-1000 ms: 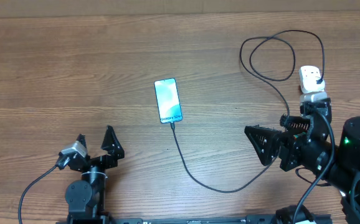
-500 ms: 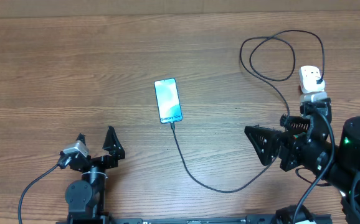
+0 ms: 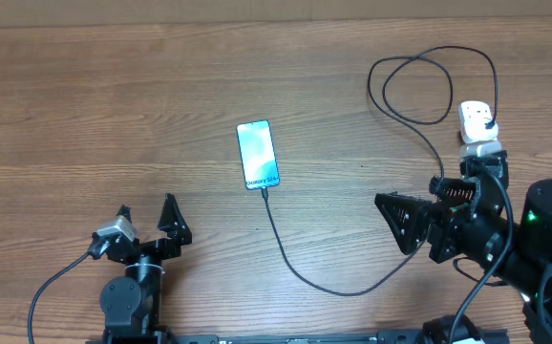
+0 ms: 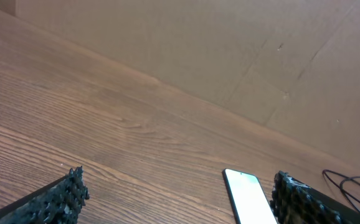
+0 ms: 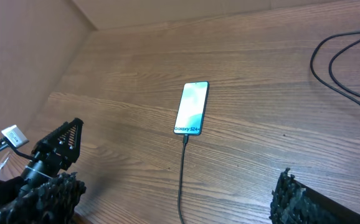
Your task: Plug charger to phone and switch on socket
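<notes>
The phone (image 3: 258, 155) lies flat mid-table, its screen lit blue-cyan; it also shows in the left wrist view (image 4: 248, 198) and the right wrist view (image 5: 192, 107). The charger's thin black cable (image 3: 290, 260) meets the phone's bottom edge, curves right under my right arm and loops up to the black plug in the white socket (image 3: 476, 121). My left gripper (image 3: 145, 208) stands open near the front edge, left of the phone (image 4: 180, 200). My right gripper (image 3: 396, 225) is open above the cable (image 5: 181, 177), with nothing between its fingers (image 5: 170, 202).
Cable loops (image 3: 417, 84) lie at the back right, also seen in the right wrist view (image 5: 345, 65). The right arm's body (image 3: 534, 239) covers the table just in front of the socket. A brown cardboard wall (image 4: 230, 43) rises behind the table.
</notes>
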